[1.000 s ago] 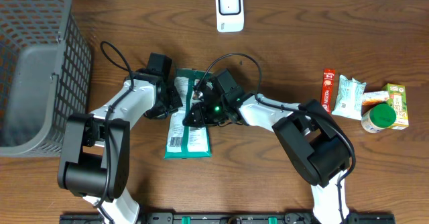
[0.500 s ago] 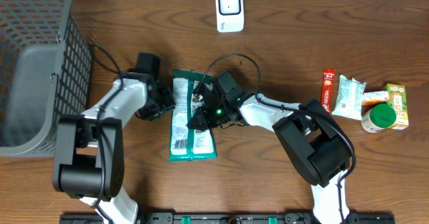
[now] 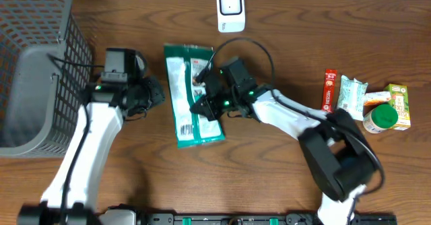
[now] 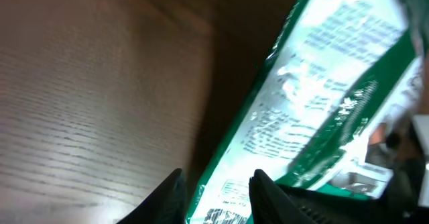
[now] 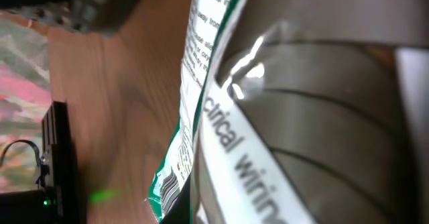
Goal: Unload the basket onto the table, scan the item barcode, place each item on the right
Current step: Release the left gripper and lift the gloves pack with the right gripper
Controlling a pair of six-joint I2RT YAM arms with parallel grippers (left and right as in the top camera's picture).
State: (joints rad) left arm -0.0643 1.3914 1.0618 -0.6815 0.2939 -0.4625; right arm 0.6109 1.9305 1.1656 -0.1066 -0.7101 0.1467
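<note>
A: Packet [image 3: 192, 93] position?

B: Centre of the overhead frame, held lengthwise above the wooden table [image 3: 269, 178]. Green and white, printed side up. Top end tilts toward the upper left, with the scanner [image 3: 229, 9] well apart above it at top centre. Barcode [image 3: 182, 126] sits at the packet's lower left corner, facing up.

A: Your right gripper [image 3: 204, 98]?

B: Clenched on the packet's right edge, about halfway along. My right wrist view is filled with packet at close range, so the pinch itself is hidden.

A: Left gripper [image 3: 155, 95]?

B: Released. My fingers [image 4: 265, 187] are parted with nothing between them. It sits just left of the packet, not touching. From my left wrist, the packet runs diagonally from bottom centre to upper right.

A: Anything else?

B: Grey mesh basket [image 3: 40, 56] along the left edge. At the right edge, a cluster of items well apart from the packet: red stick sachet [image 3: 329, 90], pale green pouch [image 3: 351, 97], juice carton [image 3: 399, 104], green-lidded jar [image 3: 380, 119].
</note>
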